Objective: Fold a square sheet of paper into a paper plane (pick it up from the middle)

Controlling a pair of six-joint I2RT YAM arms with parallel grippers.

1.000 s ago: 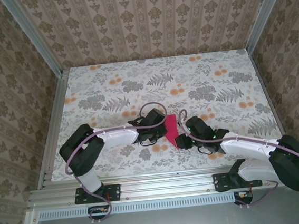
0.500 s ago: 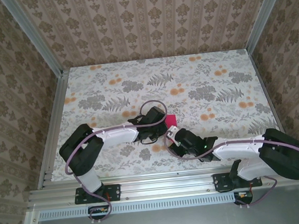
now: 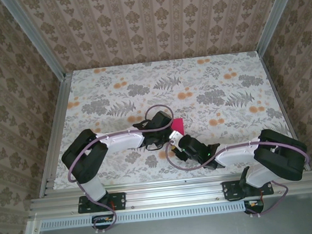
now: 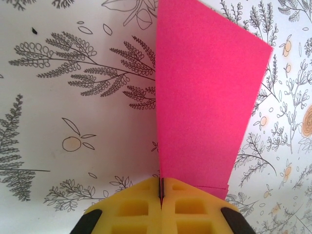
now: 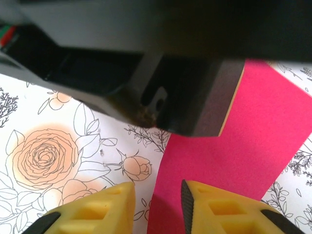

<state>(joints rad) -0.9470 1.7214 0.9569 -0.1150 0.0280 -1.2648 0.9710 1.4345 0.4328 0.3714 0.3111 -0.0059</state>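
Observation:
The square sheet of paper (image 4: 204, 97) is magenta-pink and folded in layers into a tapering strip. My left gripper (image 4: 161, 192) is shut on its narrow end, and the strip stands out past the yellow fingers above the table. From above, a small part of the paper (image 3: 177, 127) shows at mid-table beside my left gripper (image 3: 167, 125). My right gripper (image 3: 175, 145) sits just in front of it. In the right wrist view the paper (image 5: 253, 141) runs under the dark body of the left arm (image 5: 146, 58). My right gripper (image 5: 158, 195) is open, with the paper's near edge between its fingers.
The flowered tabletop (image 3: 208, 84) stretches behind and to both sides of the arms. Aluminium rails (image 3: 56, 137) and patterned walls close in the table. The left arm's cable loop (image 3: 158, 110) arches just behind the paper.
My right arm has swung left and its gripper sits beside the left one. The paper now shows less from above. The left gripper stays shut on it.

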